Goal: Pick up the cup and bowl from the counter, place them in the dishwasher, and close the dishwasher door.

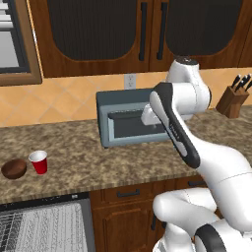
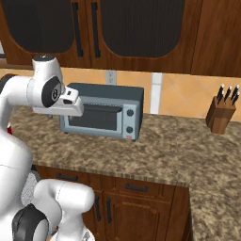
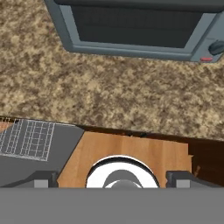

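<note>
The small red plastic cup with a white rim (image 1: 39,162) stands upright on the long speckled brown-grey stone counter (image 1: 123,162), far over on the robot's left. The small round dark brown bowl (image 1: 14,169) sits just beside it, a little further left, and the two are so close that they may be touching. Below them the dishwasher with its grey-white wire rack (image 1: 42,227) is open, with its flat grey door (image 3: 30,159) folded down.

The gripper (image 3: 113,178) is well apart from the cup. In the hand view its two dark tips stand wide apart with nothing between them. It looks down at the counter edge, in front of the grey-blue toaster oven (image 2: 104,112), and the wire rack shows off to one side. So I think the arm has a long way to go to the left before it can grab anything.

What could go wrong? I think the cup is light and tall, so a bump from the side could tip it over. Because the bowl is so near, one finger could hit the bowl and push it along. The cup and bowl are also close to the front edge, so a hard push could knock them down onto the open door.
</note>
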Controlling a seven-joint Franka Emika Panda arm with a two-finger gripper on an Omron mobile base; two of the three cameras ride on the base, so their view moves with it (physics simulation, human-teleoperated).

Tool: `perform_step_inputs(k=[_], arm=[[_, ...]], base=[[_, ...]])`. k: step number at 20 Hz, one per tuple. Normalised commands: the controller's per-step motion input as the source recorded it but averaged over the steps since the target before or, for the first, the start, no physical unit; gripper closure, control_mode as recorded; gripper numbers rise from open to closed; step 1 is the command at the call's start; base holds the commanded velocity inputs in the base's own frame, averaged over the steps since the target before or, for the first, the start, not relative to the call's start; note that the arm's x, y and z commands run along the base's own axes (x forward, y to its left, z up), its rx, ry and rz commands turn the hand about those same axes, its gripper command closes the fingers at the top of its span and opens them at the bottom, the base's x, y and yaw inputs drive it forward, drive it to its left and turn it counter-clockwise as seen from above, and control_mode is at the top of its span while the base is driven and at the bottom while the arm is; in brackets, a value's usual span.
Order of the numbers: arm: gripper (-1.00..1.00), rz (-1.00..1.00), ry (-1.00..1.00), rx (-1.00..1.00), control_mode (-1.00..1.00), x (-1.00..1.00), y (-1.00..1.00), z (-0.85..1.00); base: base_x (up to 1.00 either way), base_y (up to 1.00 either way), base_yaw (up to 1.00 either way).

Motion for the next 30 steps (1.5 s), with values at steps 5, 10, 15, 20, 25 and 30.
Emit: perform_step_inputs(k=[5,10,15,20,25,30], arm=[[-1.0,0.0,-0.02,0.0,-1.0,-0.07,0.89,-0.09],[-1.0,0.05,0.01,-0.01,-1.0,-0.01,1.0,-0.17],[-1.0,0.05,0.06,-0.01,-1.0,0.16,0.99,-0.28],[-1.0,0.03,0.07,0.0,-1.0,0.9,0.51,-0.49],[-1.0,-0.01,0.13,-0.02,-1.0,0.69,0.28,-0.34],[-1.0,-0.11,0.13,0.0,-1.0,0.15,0.13,-0.29]], base=[[0.0,0.0,0.0],[0.0,0.0,0.0],[0.0,0.0,0.0],[0.0,0.0,0.0],[0.0,0.0,0.0],[0.0,0.0,0.0]])
